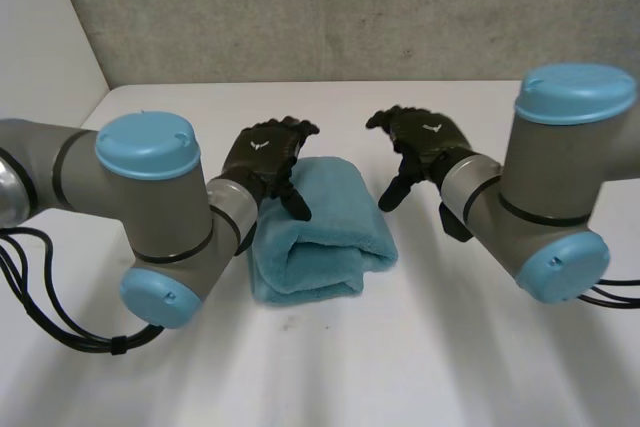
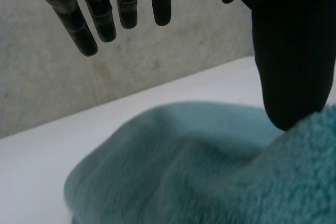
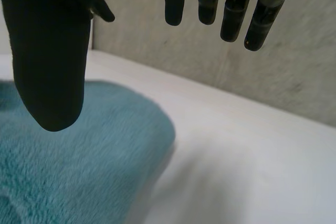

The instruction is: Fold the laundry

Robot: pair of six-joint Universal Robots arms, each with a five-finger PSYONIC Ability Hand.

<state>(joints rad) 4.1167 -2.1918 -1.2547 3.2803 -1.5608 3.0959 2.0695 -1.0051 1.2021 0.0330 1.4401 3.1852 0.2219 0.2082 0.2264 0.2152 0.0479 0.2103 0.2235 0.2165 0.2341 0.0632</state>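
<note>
A teal towel [image 1: 318,229] lies folded into a thick bundle on the white table [image 1: 420,347], between the two arms. My left hand [image 1: 268,154] hovers over the towel's far left part, fingers relaxed and holding nothing. In the left wrist view its fingers [image 2: 89,22] hang straight above the towel [image 2: 199,166], with the thumb [image 2: 294,66] close over the cloth. My right hand [image 1: 425,142] floats just right of the towel, open and empty. In the right wrist view the thumb [image 3: 50,61] hangs above the towel [image 3: 79,166] and the fingers [image 3: 231,9] above bare table.
A grey wall [image 1: 350,7] runs along the table's far edge. A white side wall [image 1: 40,37] stands at the far left. Bare white table [image 3: 252,171] lies in front of and to the right of the towel.
</note>
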